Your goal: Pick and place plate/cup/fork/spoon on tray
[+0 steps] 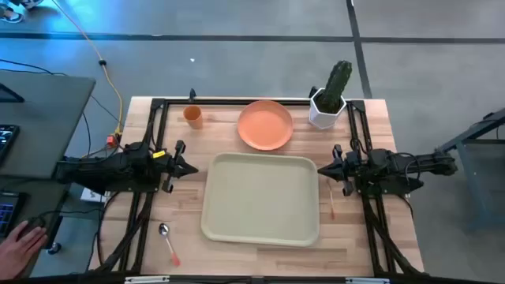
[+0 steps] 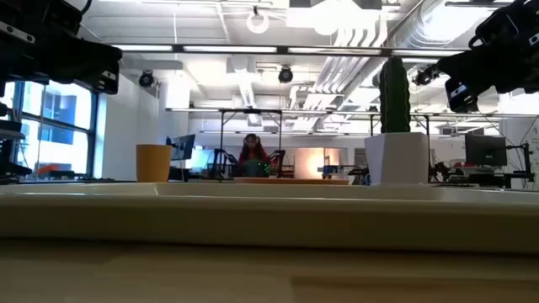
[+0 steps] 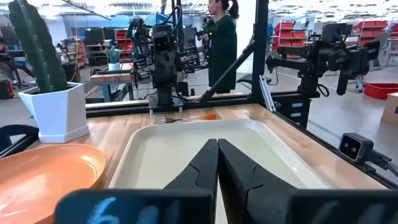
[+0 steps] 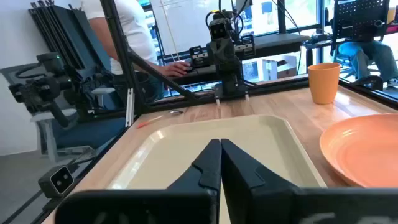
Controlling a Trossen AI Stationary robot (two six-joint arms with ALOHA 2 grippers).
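Both pincers hang above the bench with fingers pressed together and nothing in them: the left pincer just off the tray's left edge, the right pincer just off its right edge, each pointing inward at the other across the tray. No item lies on the tray yet, so the task looks barely begun, and the step in hand is probably a first reach. To do it well, the chosen pincer should spread before descending, come down square over a handle, and close across the narrow width, not along it. The fork lies on the bench just beside the tray's right edge, beneath the right arm, its long axis running roughly front to back; which end carries the tines is too small to tell from above. The spoon rests near the front left corner, well apart from the left pincer, bowl toward the back and orange-red handle slanting forward and rightward. The orange plate sits just behind the tray, the cup upright farther left, and a potted cactus at the back right.
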